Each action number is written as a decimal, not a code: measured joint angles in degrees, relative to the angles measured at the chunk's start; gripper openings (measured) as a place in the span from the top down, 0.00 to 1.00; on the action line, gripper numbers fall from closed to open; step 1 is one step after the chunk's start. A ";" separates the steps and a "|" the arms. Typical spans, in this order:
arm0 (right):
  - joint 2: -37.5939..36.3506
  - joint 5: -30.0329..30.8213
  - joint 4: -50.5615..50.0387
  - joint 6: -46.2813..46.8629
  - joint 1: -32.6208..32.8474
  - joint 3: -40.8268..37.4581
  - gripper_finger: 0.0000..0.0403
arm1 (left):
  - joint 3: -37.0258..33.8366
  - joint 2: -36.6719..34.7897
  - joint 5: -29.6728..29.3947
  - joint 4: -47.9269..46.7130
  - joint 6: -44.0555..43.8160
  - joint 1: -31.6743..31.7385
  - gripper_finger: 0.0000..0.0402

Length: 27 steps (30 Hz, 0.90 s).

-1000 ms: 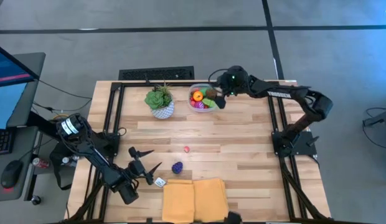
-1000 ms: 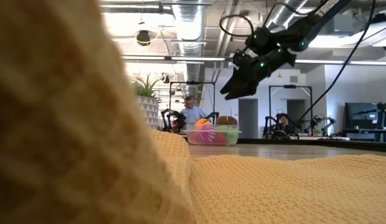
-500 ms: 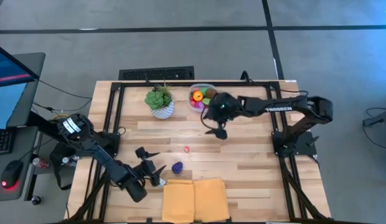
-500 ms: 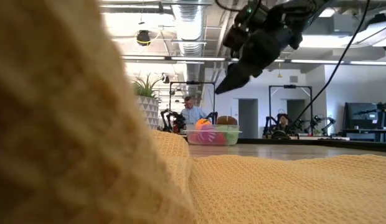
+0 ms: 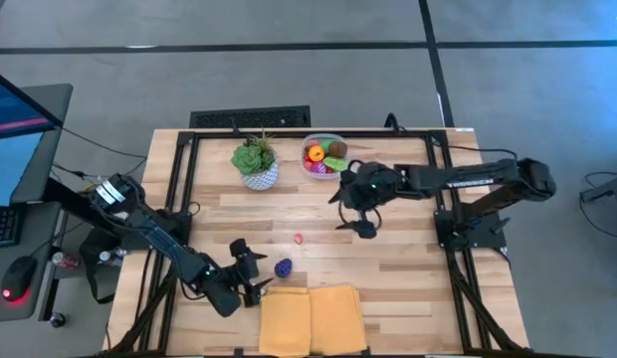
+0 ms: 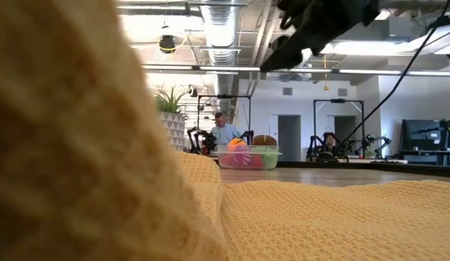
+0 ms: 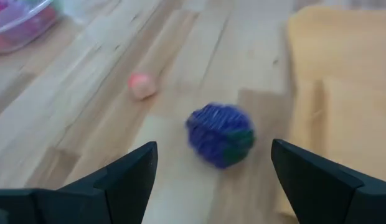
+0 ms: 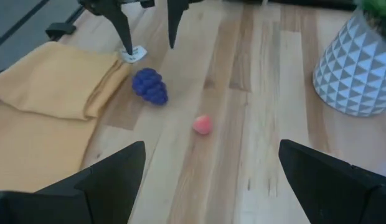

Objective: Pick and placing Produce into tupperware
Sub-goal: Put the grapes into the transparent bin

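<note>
1. High view: two pieces of produce lie loose on the tabletop [image 5: 388, 249]: a purple grape bunch [image 5: 283, 268] and a small pink fruit [image 5: 299, 239]. The left claw [image 5: 251, 272] sits just beside the grapes, on the side toward the left arm, with its fingers spread wide. The right claw [image 5: 354, 217] hangs over the middle of the tabletop, empty and spread, well apart from the grapes and nearer the pink fruit. The tupperware [image 5: 322, 156], already holding several pieces, stands at the far edge next to the plant [image 5: 255, 160]. A yellow cloth [image 5: 310, 318] lies just beside the grapes, toward the near edge.

2. Low view: the cloth [image 6: 319, 217] fills the foreground and hides both loose pieces. The tupperware [image 6: 247, 157] shows beyond it, and a dark arm [image 6: 319, 22] crosses the top. A person [image 6: 223, 133] sits in the room behind.

3. Left wrist view: the grapes [image 7: 220, 135] lie straight ahead, centred between the two wide fingers [image 7: 127, 174], with nothing yet gripped. The bunch looks roundish, with no clear long axis. The pink fruit [image 7: 142, 84] lies farther ahead and off to one side. The cloth edge [image 7: 342, 93] runs close by the grapes.

4. Right wrist view: this claw is wide and empty, and looks across at the grapes [image 8: 149, 86], the pink fruit [image 8: 202, 124] and the left claw [image 8: 147, 31] beyond them. Judged from this, the left arm is the nearer one for the grapes and need only advance forward.
</note>
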 joint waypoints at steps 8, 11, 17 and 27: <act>-7.56 11.96 -4.62 2.57 5.95 -3.22 0.03 | 0.00 -6.89 13.53 2.48 -5.76 4.77 0.24; -10.75 19.53 -5.03 4.25 8.51 -5.92 0.03 | 0.00 -7.47 19.17 3.57 -8.89 8.44 0.24; -17.29 30.11 -5.73 8.19 14.53 -13.13 0.03 | 1.18 -7.52 28.24 -0.62 -15.86 15.41 0.24; -27.18 39.56 -5.30 13.73 23.91 -20.22 0.03 | 12.33 -7.52 30.02 -20.22 -18.27 18.74 0.24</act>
